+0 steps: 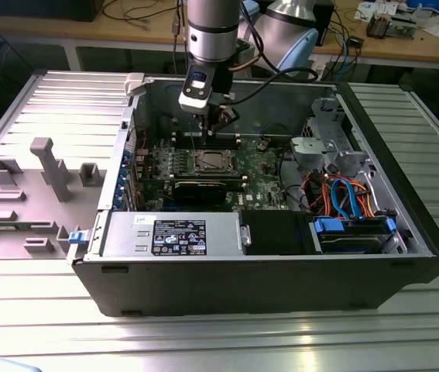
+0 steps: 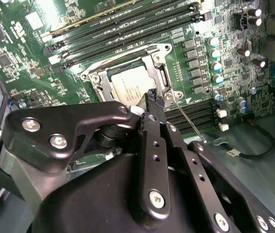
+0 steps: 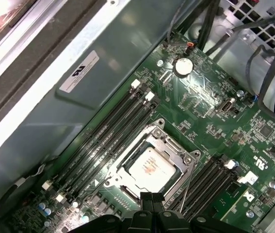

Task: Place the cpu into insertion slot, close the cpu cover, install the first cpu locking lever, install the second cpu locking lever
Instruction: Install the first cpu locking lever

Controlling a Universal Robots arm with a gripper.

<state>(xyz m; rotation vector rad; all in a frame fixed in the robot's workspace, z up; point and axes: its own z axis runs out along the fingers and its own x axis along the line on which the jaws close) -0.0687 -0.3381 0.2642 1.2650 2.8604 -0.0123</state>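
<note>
Inside an open computer case (image 1: 281,287) on a metal tabletop (image 1: 204,341), the pincer (image 3: 152,198), pressed fully shut, hovers close above the slot (image 3: 112,182) where the silver cpu (image 3: 149,167) lies framed by the lowered metal cover (image 3: 173,149).

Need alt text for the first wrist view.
A cpu sits framed by the cpu cover on a green board, with memory slots on two sides. The gripper, fingers shut, hangs by the cover's edge.
</note>
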